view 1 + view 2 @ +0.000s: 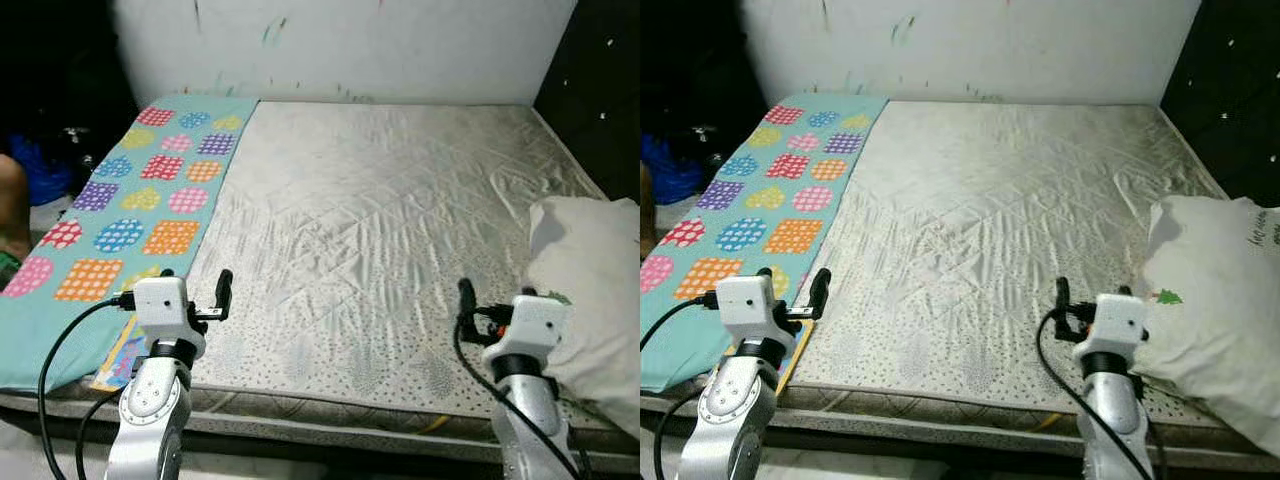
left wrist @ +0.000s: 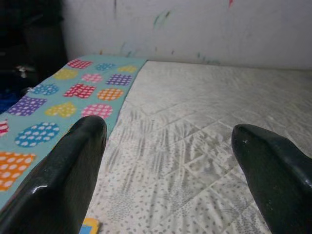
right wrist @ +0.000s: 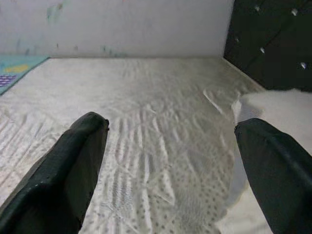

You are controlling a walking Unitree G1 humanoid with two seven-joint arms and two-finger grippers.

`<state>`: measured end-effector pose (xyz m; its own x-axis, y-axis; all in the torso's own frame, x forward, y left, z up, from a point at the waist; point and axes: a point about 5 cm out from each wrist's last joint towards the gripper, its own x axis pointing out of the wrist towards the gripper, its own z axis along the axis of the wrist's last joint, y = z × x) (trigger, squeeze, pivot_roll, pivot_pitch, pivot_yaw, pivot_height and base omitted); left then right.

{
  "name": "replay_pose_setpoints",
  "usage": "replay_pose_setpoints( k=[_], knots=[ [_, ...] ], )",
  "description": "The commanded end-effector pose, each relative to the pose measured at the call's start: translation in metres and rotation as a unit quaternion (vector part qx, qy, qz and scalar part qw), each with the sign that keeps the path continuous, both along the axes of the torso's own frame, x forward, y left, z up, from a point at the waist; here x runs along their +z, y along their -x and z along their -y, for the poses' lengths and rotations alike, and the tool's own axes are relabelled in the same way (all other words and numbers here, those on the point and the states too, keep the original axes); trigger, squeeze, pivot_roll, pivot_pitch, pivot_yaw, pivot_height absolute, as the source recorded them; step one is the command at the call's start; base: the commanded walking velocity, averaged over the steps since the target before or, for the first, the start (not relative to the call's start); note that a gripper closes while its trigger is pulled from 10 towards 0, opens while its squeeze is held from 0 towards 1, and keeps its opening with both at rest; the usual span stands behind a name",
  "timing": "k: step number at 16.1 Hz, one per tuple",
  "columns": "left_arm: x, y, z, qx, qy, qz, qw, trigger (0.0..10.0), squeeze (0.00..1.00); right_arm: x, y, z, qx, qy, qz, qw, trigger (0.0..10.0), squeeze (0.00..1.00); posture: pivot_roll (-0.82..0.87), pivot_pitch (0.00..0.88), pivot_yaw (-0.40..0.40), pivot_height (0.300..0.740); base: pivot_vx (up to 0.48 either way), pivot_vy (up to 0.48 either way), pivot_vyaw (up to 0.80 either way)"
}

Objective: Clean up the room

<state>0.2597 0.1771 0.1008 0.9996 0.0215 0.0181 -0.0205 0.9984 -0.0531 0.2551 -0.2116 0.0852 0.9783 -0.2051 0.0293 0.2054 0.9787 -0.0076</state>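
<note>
The pillow lies at about 4 o'clock in the head view, on the near right corner of the mattress. It is white, soft and puffy, with wrinkles in the cloth and a small green print on the side toward the robot. Its long axis runs roughly from 12 o'clock to 5 o'clock, and its lower end hangs a little over the bed edge.

Just beside it, at 5 o'clock, the right gripper is held up over the near edge of the mattress, forearm upright, fingers pointing forward across the bed. The two black fingers stand wide apart with nothing between them (the white pillow edge shows near one finger in the right wrist view).

The left gripper stands at 7 o'clock in the same raised pose, fingers also spread wide and empty, pointing toward the far wall.

The mattress is pale grey, quilted in a diamond pattern, with small dots near the front. Along its left side, from 11 to 8 o'clock, lies a teal sheet with coloured dotted patches. The wall behind is white with scribbles.
</note>
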Motion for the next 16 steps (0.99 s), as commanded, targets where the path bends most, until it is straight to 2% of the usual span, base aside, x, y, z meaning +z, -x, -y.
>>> replay_pose_setpoints(
  k=[1, 2, 5, 12, 16],
  knots=[
    [-0.003, 0.002, -0.005, 0.007, -0.005, -0.003, 1.000, 10.0, 0.00, 0.001, -0.001, 0.009, -0.024, -0.011, 0.001, 1.000, 10.0, 0.00, -0.08, 0.040, 0.021, 0.740, 0.000, 0.000, 0.00],
    [-0.004, 0.004, -0.007, 0.010, -0.005, -0.005, 1.000, 10.0, 0.00, -0.001, 0.000, 0.012, -0.032, -0.023, -0.003, 0.999, 10.0, 0.00, -0.08, 0.044, 0.021, 0.740, 0.000, 0.000, 0.00],
    [-0.006, 0.005, -0.013, 0.014, -0.011, -0.010, 1.000, 10.0, 0.00, -0.002, -0.001, 0.004, -0.016, -0.021, 0.001, 1.000, 10.0, 0.00, -0.07, 0.051, 0.025, 0.740, 0.000, 0.000, 0.00],
    [-0.005, 0.007, -0.015, 0.020, -0.014, -0.007, 1.000, 10.0, 0.00, -0.009, -0.007, -0.003, -0.002, -0.034, -0.017, 0.999, 10.0, 0.00, -0.05, 0.058, 0.013, 0.740, 0.000, 0.000, -0.76],
    [-0.006, 0.005, -0.011, 0.008, -0.012, -0.011, 1.000, 10.0, 0.00, -0.010, -0.007, -0.003, 0.004, -0.036, -0.019, 0.999, 10.0, 0.00, -0.06, 0.056, 0.011, 0.740, 0.000, 0.000, -0.11]
  ],
)
